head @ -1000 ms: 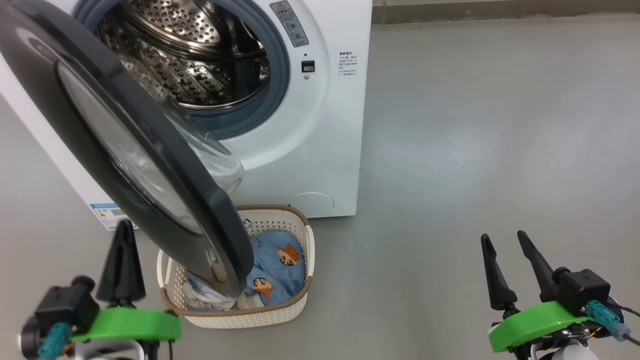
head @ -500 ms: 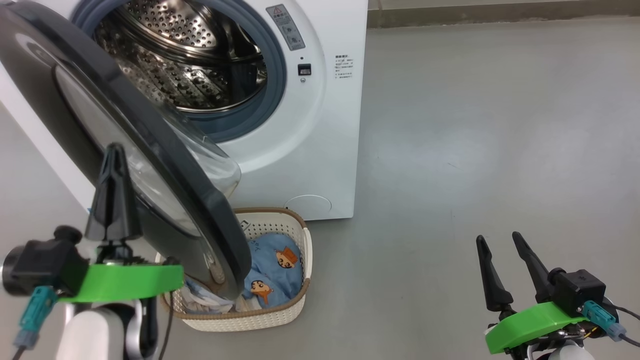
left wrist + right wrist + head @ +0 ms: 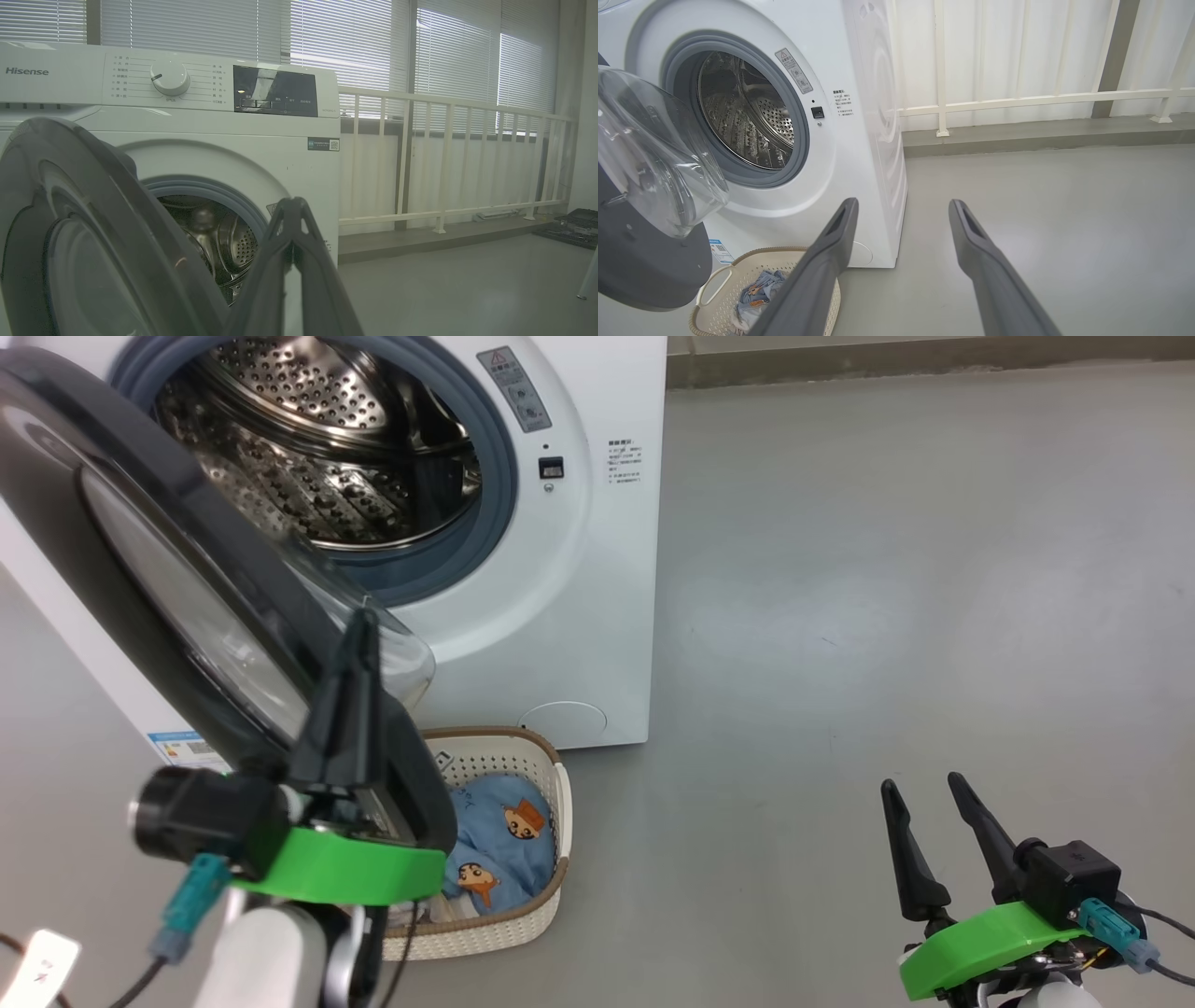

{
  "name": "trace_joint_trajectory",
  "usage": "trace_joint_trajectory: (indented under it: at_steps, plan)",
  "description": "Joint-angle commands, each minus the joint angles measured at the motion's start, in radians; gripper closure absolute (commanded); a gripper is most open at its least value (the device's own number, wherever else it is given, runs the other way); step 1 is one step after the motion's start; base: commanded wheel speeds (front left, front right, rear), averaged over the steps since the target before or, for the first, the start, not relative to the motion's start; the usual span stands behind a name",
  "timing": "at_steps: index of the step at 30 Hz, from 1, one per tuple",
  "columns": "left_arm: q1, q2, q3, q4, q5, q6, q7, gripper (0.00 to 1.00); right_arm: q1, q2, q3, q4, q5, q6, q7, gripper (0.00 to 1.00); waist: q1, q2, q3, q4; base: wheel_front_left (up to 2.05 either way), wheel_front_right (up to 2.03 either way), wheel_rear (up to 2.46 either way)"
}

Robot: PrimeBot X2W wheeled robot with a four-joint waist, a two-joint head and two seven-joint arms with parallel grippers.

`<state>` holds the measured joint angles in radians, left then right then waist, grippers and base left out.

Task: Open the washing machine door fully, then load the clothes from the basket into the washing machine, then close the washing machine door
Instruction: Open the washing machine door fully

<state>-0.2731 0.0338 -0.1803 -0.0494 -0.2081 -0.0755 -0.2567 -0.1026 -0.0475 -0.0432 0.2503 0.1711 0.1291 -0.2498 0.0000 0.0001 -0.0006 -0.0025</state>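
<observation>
- The washing machine door (image 3: 187,597) hangs partly open, slanting out from the washing machine (image 3: 579,616) over the basket (image 3: 558,803) on the floor at its foot
- The left gripper (image 3: 360,625), fingers pressed together and empty, is in front of the door's lower rim; it is the nearer arm
- The right gripper (image 3: 922,782), spread and empty, is well apart
- One door, one basket; the clothes (image 3: 495,840) are a heap I cannot count

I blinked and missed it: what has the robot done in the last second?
The left gripper, shut, rose and swung rightward, from low beside the door to in front of its lower rim in the head view; it holds nothing. The right gripper stayed open and low, the door partly open, the clothes in the basket.
</observation>
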Motion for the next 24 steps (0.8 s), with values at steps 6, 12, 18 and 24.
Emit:
trace_joint_trajectory:
  at_steps: [6, 12, 18, 24]
  plan:
    - [-0.05, 0.016, -0.053, 0.072, -0.045, -0.003, -0.005, 1.0, -0.033, -0.003, 0.035, -0.017, 0.003, 0.002, -0.012, 0.0, 0.0, -0.0001, 0.001, -0.009, 0.0, 0.0, 0.0]
    - [-0.058, 0.016, -0.124, 0.196, -0.177, 0.013, -0.003, 1.0, -0.031, -0.003, 0.041, -0.017, 0.008, 0.002, -0.012, 0.0, 0.0, -0.0001, 0.003, -0.023, 0.0, 0.0, 0.0]
    - [-0.085, 0.016, -0.163, 0.29, -0.216, 0.02, -0.003, 1.0, -0.033, -0.003, 0.041, -0.015, 0.01, 0.002, -0.012, 0.0, 0.0, -0.0001, 0.011, -0.03, 0.0, 0.0, 0.0]
    - [-0.108, 0.016, -0.172, 0.377, -0.23, 0.024, -0.004, 1.0, -0.039, -0.003, 0.036, -0.015, 0.015, 0.002, -0.012, 0.0, 0.0, -0.0001, 0.019, -0.033, 0.0, 0.0, 0.0]
